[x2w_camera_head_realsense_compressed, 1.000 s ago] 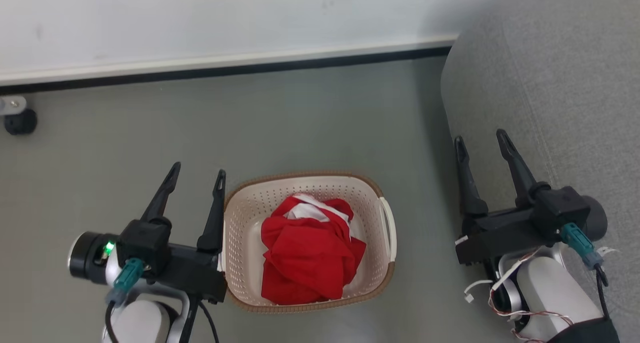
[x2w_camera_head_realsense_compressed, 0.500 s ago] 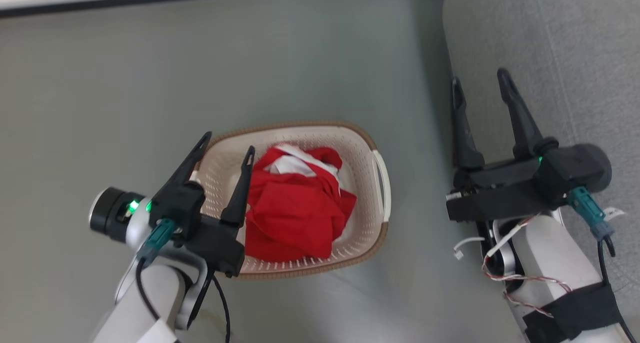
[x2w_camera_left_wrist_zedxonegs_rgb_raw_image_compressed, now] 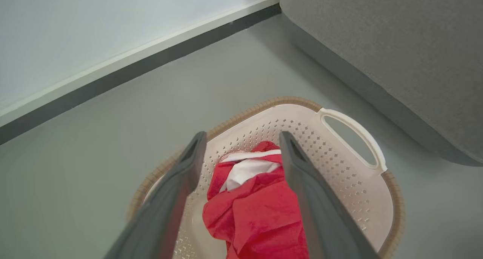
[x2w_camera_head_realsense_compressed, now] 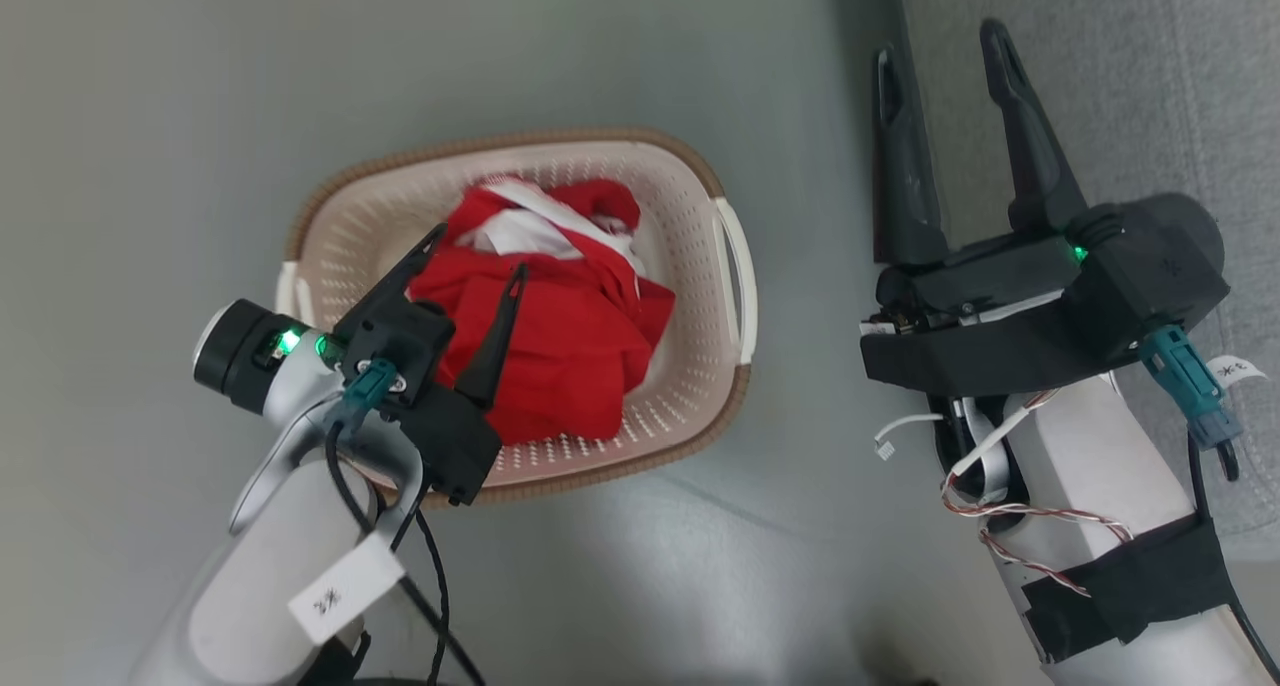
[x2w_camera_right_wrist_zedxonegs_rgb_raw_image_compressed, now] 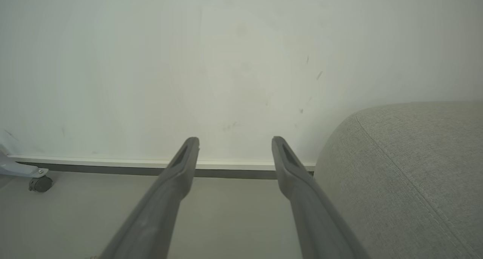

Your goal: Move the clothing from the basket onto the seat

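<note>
The red clothing (x2w_camera_head_realsense_compressed: 560, 296) with white trim lies bunched in the cream basket (x2w_camera_head_realsense_compressed: 700, 206) on the grey floor. My left gripper (x2w_camera_head_realsense_compressed: 478, 250) hangs open above the garment's near left part, fingers apart and nothing between them. The left wrist view has the clothing (x2w_camera_left_wrist_zedxonegs_rgb_raw_image_compressed: 256, 210) between my two open fingers (x2w_camera_left_wrist_zedxonegs_rgb_raw_image_compressed: 177, 187), inside the basket (x2w_camera_left_wrist_zedxonegs_rgb_raw_image_compressed: 339, 153). My right gripper (x2w_camera_head_realsense_compressed: 935, 41) is open over the edge of the grey seat (x2w_camera_head_realsense_compressed: 1150, 96), well right of the basket. In the right wrist view my open gripper (x2w_camera_right_wrist_zedxonegs_rgb_raw_image_compressed: 234, 142) points at the wall beside the seat (x2w_camera_right_wrist_zedxonegs_rgb_raw_image_compressed: 411, 176).
A white wall with a dark skirting strip (x2w_camera_left_wrist_zedxonegs_rgb_raw_image_compressed: 132, 66) runs behind the basket. A small castor wheel (x2w_camera_right_wrist_zedxonegs_rgb_raw_image_compressed: 39, 183) stands by the wall at the left. Bare grey floor (x2w_camera_head_realsense_compressed: 180, 116) surrounds the basket, with a gap between basket and seat.
The camera has tilted down, so the whole scene slid up the picture. My left gripper has moved right from beside the basket to over the clothing. Both grippers stay open.
</note>
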Robot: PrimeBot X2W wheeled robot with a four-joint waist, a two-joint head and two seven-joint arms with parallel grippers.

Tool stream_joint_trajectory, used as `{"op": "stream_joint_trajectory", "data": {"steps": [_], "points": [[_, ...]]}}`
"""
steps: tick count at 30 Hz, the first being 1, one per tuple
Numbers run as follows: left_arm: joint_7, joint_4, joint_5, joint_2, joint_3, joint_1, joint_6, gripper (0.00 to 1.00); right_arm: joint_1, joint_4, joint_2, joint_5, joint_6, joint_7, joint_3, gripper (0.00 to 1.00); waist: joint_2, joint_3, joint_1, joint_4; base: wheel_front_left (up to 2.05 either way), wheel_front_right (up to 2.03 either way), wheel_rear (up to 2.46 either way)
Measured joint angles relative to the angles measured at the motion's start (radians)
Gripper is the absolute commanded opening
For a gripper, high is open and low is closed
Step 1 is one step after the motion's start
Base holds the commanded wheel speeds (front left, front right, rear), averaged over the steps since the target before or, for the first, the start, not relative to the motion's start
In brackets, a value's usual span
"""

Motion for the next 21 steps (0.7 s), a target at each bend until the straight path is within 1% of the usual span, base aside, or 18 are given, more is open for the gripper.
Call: {"op": "stream_joint_trajectory", "data": {"steps": [13, 21], "points": [[0.027, 0.15, 0.016, 0.001, -0.03, -0.099, -0.042, 1.0, -0.048, -0.043, 0.02, -0.024, 0.0, -0.008, 0.034, 1.0, -0.0001, 0.156, -0.0001, -0.065, 0.0, 0.0, 0.0], [0.05, 0.241, 0.038, 0.015, -0.056, -0.15, -0.053, 1.0, -0.075, -0.068, 0.029, -0.025, 0.0, -0.009, 0.062, 1.0, -0.0001, 0.223, 0.0, -0.109, 0.0, 0.0, 0.0]]}}
